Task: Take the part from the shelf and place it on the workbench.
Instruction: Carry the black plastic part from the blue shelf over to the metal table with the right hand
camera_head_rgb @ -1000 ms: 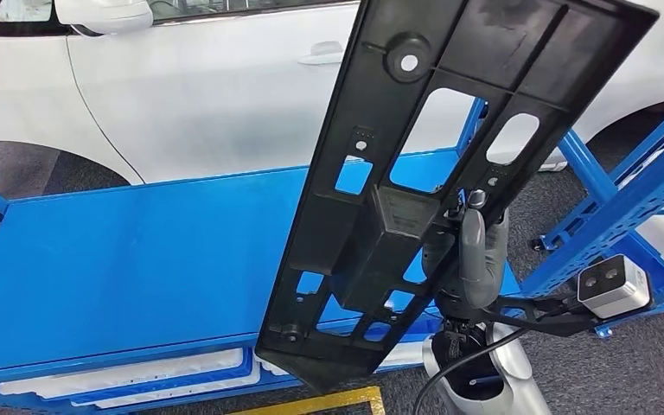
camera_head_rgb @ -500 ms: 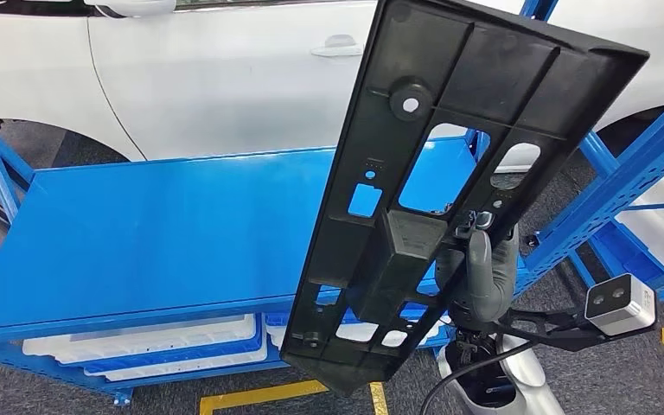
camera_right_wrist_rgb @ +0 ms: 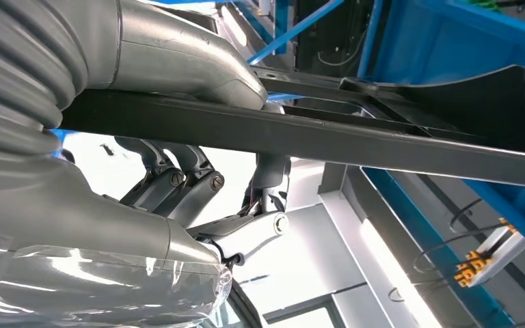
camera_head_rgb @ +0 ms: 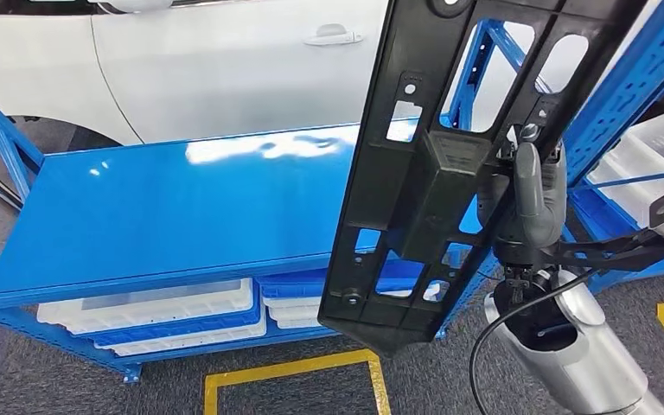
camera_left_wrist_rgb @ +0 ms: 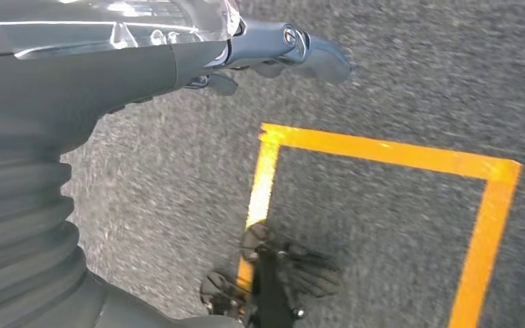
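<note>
Right hand (camera_head_rgb: 529, 207): grips the black part at one long edge, thick grey thumb laid over the near face, darker fingers behind; the right wrist view shows the thumb (camera_right_wrist_rgb: 178, 55) on one side of the rim and the fingers (camera_right_wrist_rgb: 178, 184) curled on the other.
Part (camera_head_rgb: 437, 173): a long black plastic panel with ribs and cut-out windows, held nearly upright and leaning a little, its upper end out of frame, its lower corner hanging in front of the counter's front edge. It touches nothing but the hand.
Left hand (camera_left_wrist_rgb: 273, 51): hangs over the floor with nothing in it; fingers look loosely apart, though the view is blurred.
Counter (camera_head_rgb: 164, 216): a bare blue top, to the left of and behind the part.
Trays (camera_head_rgb: 151, 316): white trays on the level under the counter.
Shelf (camera_head_rgb: 640, 95): blue perforated uprights on the right, just behind the part.
Car (camera_head_rgb: 207, 60): white, door side facing, beyond the counter.
Floor (camera_head_rgb: 294, 389): grey carpet with yellow tape lines.
</note>
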